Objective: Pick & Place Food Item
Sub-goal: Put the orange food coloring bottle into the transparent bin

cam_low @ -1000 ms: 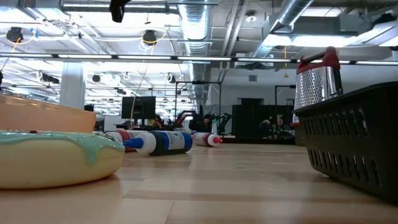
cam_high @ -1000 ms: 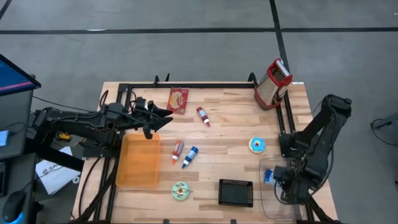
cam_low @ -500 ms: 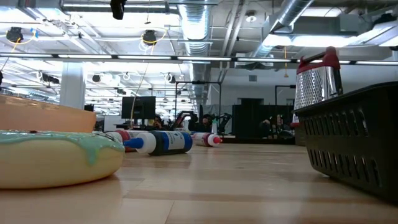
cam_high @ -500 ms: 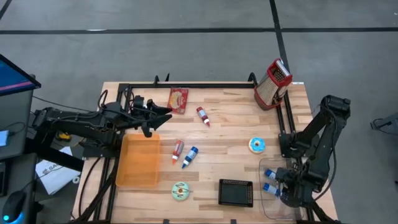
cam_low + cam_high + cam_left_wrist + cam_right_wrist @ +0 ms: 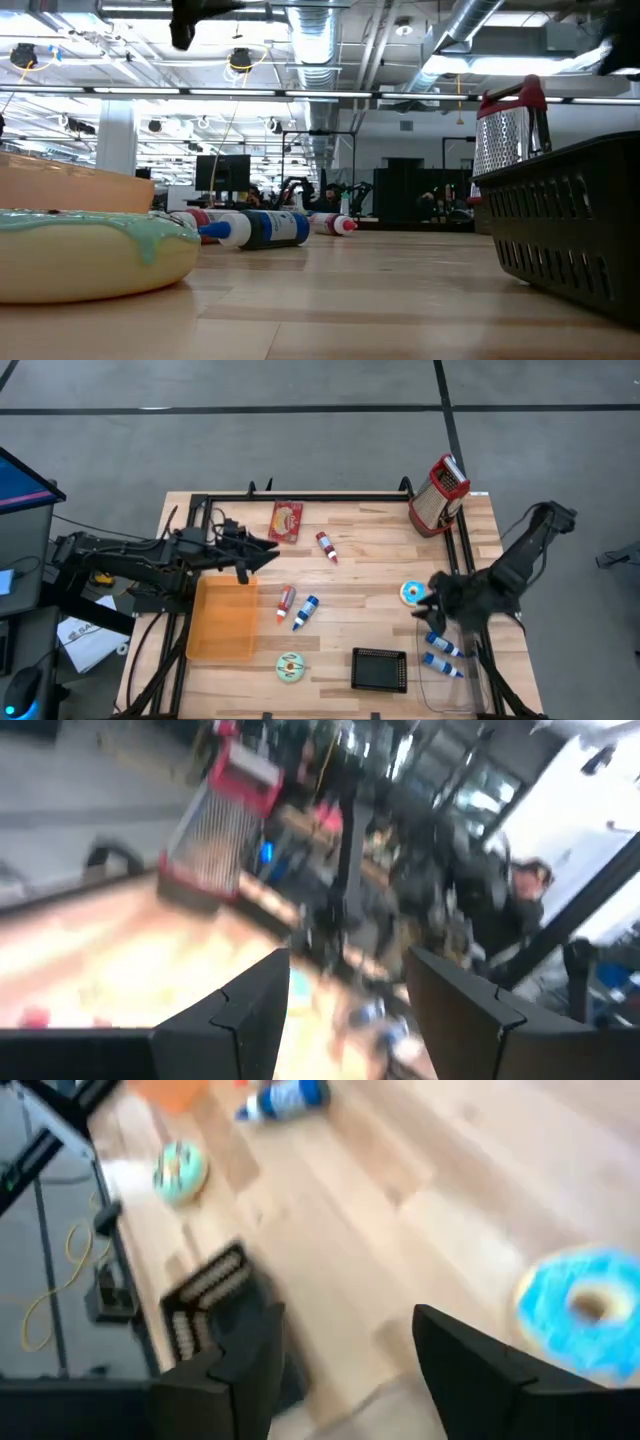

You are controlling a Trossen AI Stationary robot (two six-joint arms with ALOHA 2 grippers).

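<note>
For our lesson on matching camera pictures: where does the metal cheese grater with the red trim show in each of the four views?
High view: the cheese grater stands at the table's far right corner.
Low view: it rises at the right, behind the black basket.
Left wrist view: blurred, upper left.
Right wrist view: not in it.
Shared landmark: the black basket, front of the table in the high view.

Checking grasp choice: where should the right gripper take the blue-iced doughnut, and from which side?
From above, one finger in the hole, one outside the ring: the blue-iced doughnut lies flat on the table, sides low. The right gripper, open, is beside it.
</note>
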